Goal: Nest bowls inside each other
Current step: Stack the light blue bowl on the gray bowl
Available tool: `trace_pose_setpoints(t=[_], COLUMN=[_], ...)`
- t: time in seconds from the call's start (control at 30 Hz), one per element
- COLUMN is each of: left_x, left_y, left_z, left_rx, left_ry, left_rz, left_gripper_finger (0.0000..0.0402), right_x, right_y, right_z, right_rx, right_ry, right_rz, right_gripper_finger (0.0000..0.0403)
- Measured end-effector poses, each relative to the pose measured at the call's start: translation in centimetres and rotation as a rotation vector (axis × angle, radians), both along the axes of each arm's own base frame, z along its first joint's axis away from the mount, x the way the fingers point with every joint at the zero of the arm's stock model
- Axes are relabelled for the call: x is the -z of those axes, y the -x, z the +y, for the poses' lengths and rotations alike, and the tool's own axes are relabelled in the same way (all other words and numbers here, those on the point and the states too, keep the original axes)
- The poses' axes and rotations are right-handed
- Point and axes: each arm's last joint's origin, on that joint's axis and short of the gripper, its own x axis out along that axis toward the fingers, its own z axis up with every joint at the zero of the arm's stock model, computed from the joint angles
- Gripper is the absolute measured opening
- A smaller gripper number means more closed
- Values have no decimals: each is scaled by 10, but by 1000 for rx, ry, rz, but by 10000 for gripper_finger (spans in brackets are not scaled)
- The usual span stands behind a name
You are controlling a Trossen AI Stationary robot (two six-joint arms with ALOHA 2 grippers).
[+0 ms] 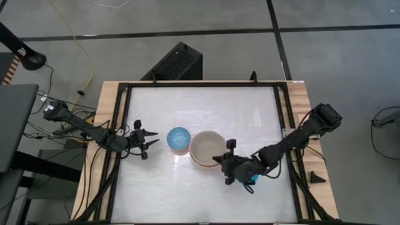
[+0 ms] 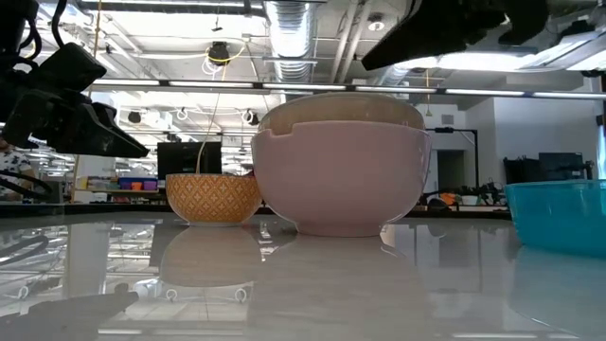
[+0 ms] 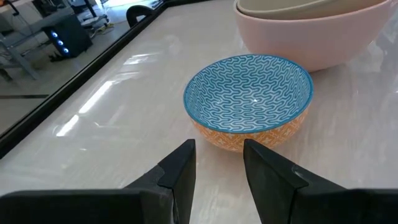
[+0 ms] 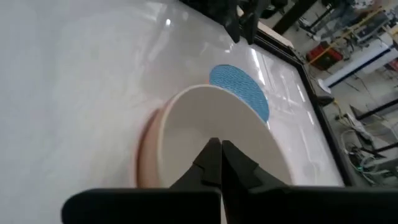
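A cream-white bowl (image 1: 205,147) sits nested inside a salmon-pink bowl (image 2: 339,185) at the table's middle. To their left stands a small bowl (image 3: 249,99), blue-patterned inside and orange outside. A teal bowl (image 2: 559,213) rests on the table to the right of the stack, mostly hidden under my right arm in the high view (image 1: 254,179). My right gripper (image 4: 221,148) is shut with nothing between its fingers. It hovers over the cream bowl's inside at its near right rim. My left gripper (image 3: 217,163) is open, just left of the small patterned bowl and apart from it.
The white tabletop (image 1: 206,103) has bare room toward the far edge and along the near side. A black frame rail (image 1: 279,112) borders the table on the right. A dark box (image 1: 178,62) stands on the floor beyond the far edge.
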Motion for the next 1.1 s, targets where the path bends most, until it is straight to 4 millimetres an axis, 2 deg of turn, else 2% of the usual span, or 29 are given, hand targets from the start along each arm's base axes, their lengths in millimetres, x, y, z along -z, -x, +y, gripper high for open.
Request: trace_pose_setpoints(t=[0.13,0.43,0.97,1.1], left_x=[0,0,0,0], left_y=[0,0,0,0], left_z=[0,0,0,0], left_rx=[0,0,0,0], left_ry=[0,0,0,0], left_rz=[0,0,0,0], left_gripper_finger=[125,125,125,125], right_x=[10,23,27,21], right_y=[2,8,7,6], right_z=[-5,-3,-7,-7], right_rx=[37,-21,-63,-81], right_ry=[-60,-103,-120,-86], right_rz=[-24,-22,41,40], right_gripper_finger=[33,20,25,25])
